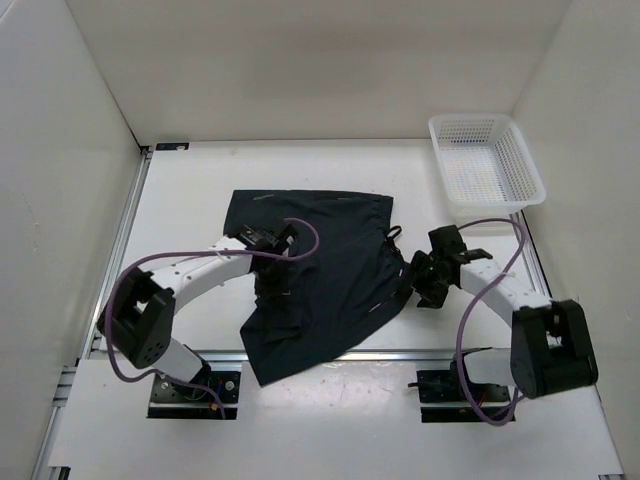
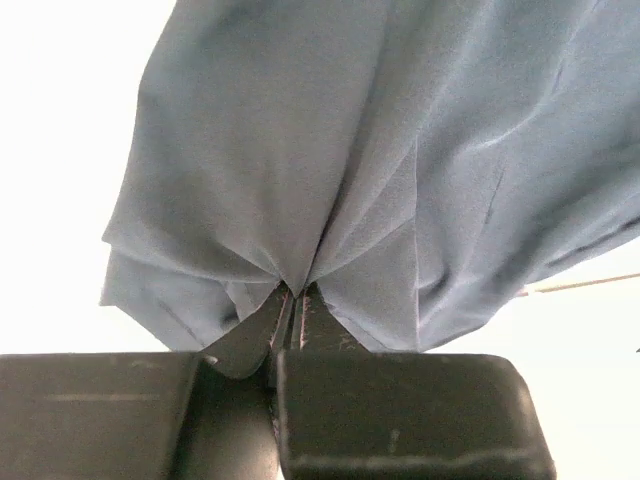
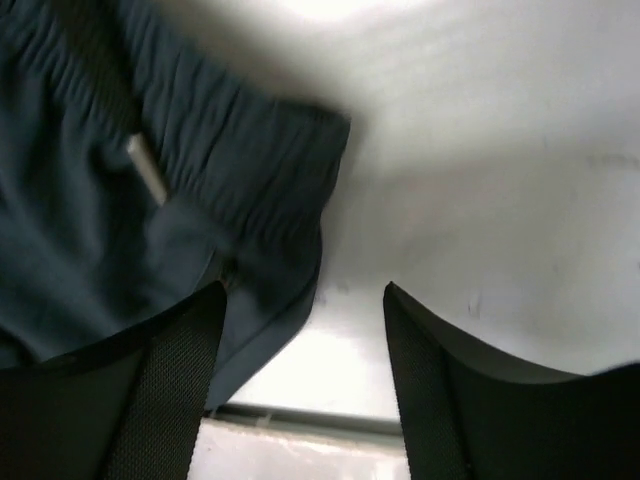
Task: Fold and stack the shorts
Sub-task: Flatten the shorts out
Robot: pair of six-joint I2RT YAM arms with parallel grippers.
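Note:
The dark navy shorts point(image 1: 320, 280) lie spread over the middle of the white table, one leg reaching over the front edge. My left gripper point(image 1: 268, 262) is over the shorts' left part and is shut on a pinch of the fabric point(image 2: 300, 200), which gathers into folds at the fingertips point(image 2: 292, 298). My right gripper point(image 1: 412, 278) is open at the shorts' right edge, by the elastic waistband point(image 3: 230, 150). Its left finger point(image 3: 165, 380) lies over the cloth edge and its right finger point(image 3: 450, 390) is over bare table. A white drawstring tip point(image 3: 147, 168) shows on the waistband.
A white plastic mesh basket point(image 1: 487, 160) stands at the back right corner, with nothing seen in it. White walls close the table at the back and sides. A metal rail point(image 1: 330, 352) runs along the front edge of the table.

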